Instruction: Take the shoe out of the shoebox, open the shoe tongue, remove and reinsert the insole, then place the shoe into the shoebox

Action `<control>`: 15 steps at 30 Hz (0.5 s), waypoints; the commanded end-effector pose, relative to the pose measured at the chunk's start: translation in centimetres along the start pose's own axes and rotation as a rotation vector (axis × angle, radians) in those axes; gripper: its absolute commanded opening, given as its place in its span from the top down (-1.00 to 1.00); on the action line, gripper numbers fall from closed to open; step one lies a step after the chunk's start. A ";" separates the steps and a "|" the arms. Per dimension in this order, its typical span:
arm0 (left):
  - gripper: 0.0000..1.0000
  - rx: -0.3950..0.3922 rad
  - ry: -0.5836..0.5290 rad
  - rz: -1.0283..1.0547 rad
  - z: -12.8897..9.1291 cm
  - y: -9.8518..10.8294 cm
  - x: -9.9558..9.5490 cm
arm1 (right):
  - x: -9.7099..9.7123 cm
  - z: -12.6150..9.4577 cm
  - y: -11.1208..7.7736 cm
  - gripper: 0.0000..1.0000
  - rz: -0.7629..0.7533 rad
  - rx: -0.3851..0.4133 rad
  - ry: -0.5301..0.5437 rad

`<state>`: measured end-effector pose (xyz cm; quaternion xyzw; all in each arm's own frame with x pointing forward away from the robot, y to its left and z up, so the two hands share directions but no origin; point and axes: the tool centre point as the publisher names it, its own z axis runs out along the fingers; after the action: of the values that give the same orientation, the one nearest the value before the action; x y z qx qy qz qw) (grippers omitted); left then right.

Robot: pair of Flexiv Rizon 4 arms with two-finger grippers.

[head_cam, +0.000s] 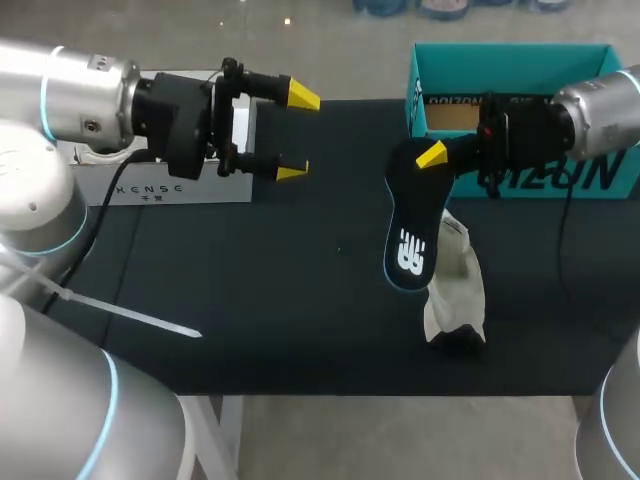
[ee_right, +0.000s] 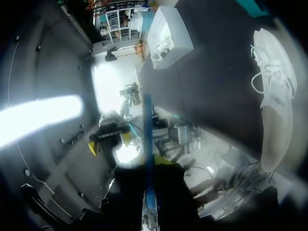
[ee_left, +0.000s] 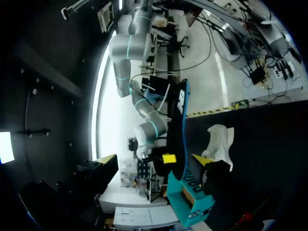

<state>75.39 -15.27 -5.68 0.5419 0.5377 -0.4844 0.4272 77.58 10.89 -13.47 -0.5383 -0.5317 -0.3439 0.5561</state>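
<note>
- The white shoe (head_cam: 455, 295) stands upright on its sole, near the front edge of the table (head_cam: 270, 320).
- My right gripper (head_cam: 432, 155) pinches the flat black insole (head_cam: 410, 240), blue-rimmed, just beside the shoe.
- My left gripper (head_cam: 298, 135) stands wide, its 2 fingers holding nothing, with bare dark cloth between it and the insole.
- The open teal cardboard shoebox (head_cam: 510, 60) sits at the far edge.

You're working over a matte black tabletop (head_cam: 260, 300) that spreads below and ahead of the left claw (head_cam: 298, 135) (even in tone, softly lit). Behind that claw, along the tabletop's far edge, a long white box (head_cam: 180, 188) rests flat, its pale side facing you.
</note>
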 end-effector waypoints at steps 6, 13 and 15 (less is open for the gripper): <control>-1.00 0.017 -0.024 0.006 0.6 -0.1 0.2 | 0.0 0.0 0.0 1.00 0.002 0.001 -0.004; -1.00 0.032 -0.060 0.093 4.6 -0.9 1.7 | 0.0 0.0 0.0 1.00 0.002 0.001 -0.004; -1.00 0.022 -0.048 0.093 5.8 -1.1 2.2 | 0.0 0.0 0.0 1.00 0.002 0.001 -0.004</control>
<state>73.90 -18.28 -7.65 0.5656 0.4969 -0.4826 0.4475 77.58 10.89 -13.48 -0.5381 -0.5317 -0.3440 0.5562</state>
